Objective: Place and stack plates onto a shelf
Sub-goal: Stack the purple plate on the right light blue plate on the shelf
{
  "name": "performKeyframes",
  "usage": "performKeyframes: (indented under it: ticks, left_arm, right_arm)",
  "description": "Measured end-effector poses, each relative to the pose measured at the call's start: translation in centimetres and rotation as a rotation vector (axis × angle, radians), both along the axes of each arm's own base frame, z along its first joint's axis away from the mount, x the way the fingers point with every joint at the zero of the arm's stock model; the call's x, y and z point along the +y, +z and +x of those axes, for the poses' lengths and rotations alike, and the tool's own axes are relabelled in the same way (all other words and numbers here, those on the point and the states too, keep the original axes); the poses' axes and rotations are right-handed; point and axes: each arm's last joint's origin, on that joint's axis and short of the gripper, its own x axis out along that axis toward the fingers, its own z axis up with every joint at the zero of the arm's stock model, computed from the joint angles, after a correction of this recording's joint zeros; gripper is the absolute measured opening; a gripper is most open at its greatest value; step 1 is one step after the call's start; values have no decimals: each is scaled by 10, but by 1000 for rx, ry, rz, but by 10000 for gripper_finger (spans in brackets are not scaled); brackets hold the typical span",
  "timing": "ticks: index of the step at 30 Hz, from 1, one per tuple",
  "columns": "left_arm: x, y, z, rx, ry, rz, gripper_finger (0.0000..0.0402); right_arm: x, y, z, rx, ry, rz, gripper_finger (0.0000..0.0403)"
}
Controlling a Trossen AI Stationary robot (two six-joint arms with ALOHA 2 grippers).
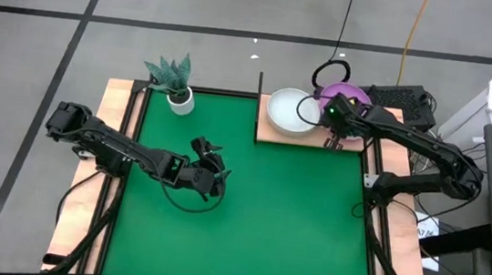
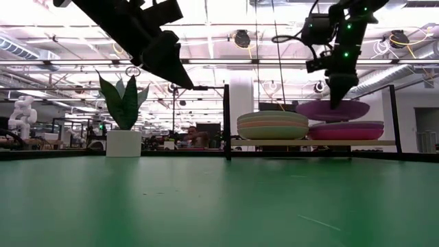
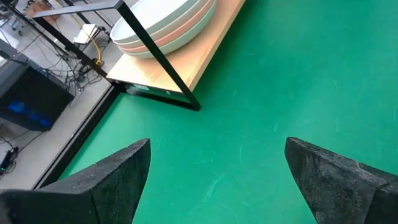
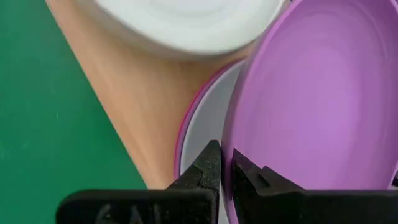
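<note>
The shelf, a light-wood board with a black post, lies at the mat's far right. On its left half stands a stack of plates with a whitish one on top, seen also in the low view as the stack. On its right half lie pink plates. A purple plate hangs just over them, with my right gripper shut on it. My left gripper hovers open over the mat's left middle, nothing between its fingers. My right gripper pinches the purple plate's rim at the side toward the table's near edge, one finger over the plate's inside and one outside it. The fingers slant down from above. The plate is nearly level, just above the pink-rimmed plate.
A small white pot with a green plant stands at the mat's far left corner. Wooden strips edge the green mat, which lies open between the arms. Cables and a dark box lie beyond the shelf.
</note>
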Motion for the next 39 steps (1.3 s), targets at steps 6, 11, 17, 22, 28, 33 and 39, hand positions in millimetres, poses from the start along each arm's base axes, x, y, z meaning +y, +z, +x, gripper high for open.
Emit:
performKeyframes:
  ticks: [6, 11, 17, 22, 28, 33, 39]
  left_arm:
    - [0, 0, 0, 2, 1, -2, 374]
    - [0, 0, 0, 2, 1, -2, 374]
    - [-1, 0, 0, 2, 0, -1, 374]
    - [-1, 0, 0, 3, -2, 1, 374]
    - [-1, 0, 0, 3, -2, 1, 374]
    - [-1, 0, 0, 2, -1, 0, 374]
    - [-1, 0, 0, 2, -3, -4, 374]
  right_arm:
    - [-1, -17, -7, 48, -24, 10, 4]
    - [0, -23, -9, 62, -25, 13, 4]
    - [1, -30, -11, 80, -22, 25, 4]
    - [3, -35, -11, 47, -6, 72, 4]
    - [4, -35, -8, 19, -14, 74, 10]
    - [7, -35, -6, 1, -25, 73, 51]
    - [8, -32, -7, 8, -42, 31, 119]
